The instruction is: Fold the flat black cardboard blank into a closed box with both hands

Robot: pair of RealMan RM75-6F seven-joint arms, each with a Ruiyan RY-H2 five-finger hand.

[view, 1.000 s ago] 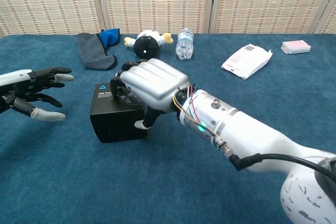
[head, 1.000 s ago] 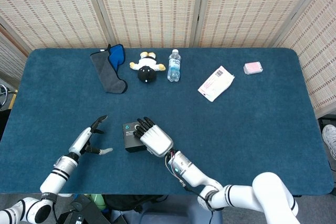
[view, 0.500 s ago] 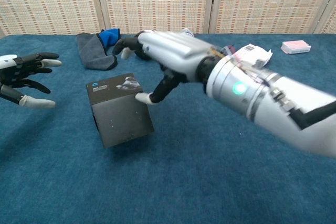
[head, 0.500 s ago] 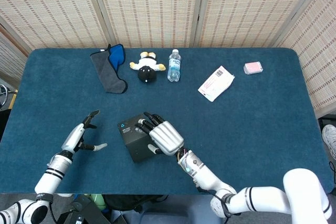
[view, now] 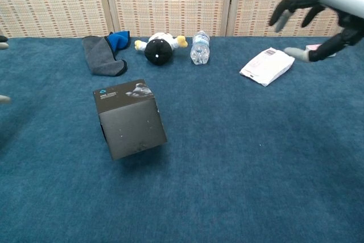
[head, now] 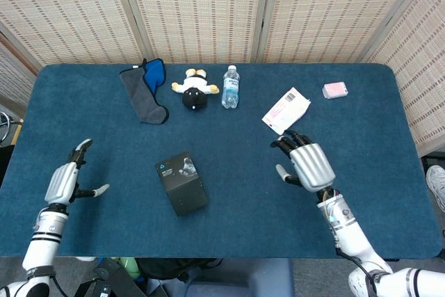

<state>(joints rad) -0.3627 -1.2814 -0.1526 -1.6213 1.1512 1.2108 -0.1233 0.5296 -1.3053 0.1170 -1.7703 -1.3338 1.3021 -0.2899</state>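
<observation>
My table (head: 361,193), a broad blue felt-like cloth, carries the black box (head: 181,182), which sits closed near my front edge, left of centre, a matte cardboard cuboid with a small teal mark on its top. Half a second ago my right hand (head: 307,163) was bent over that box with the thumb at its side; now it has pulled well away to the right and hangs in the air, fingers spread and holding nothing. The box rests where I released it, turned at a slant to the table edge. My left hand (head: 66,179) has also drawn back toward the left edge, fingers apart and empty; the chest view catches only its fingertips at the frame border.

Along the far side lie a limp grey cloth (head: 142,95) with a blue fold, a white flat paper packet (head: 286,110) with red print, a clear plastic bottle (head: 231,87) lying on its side, a round plush toy (head: 194,90) in black, white and yellow, and a small pink rectangular pack (head: 335,90).
</observation>
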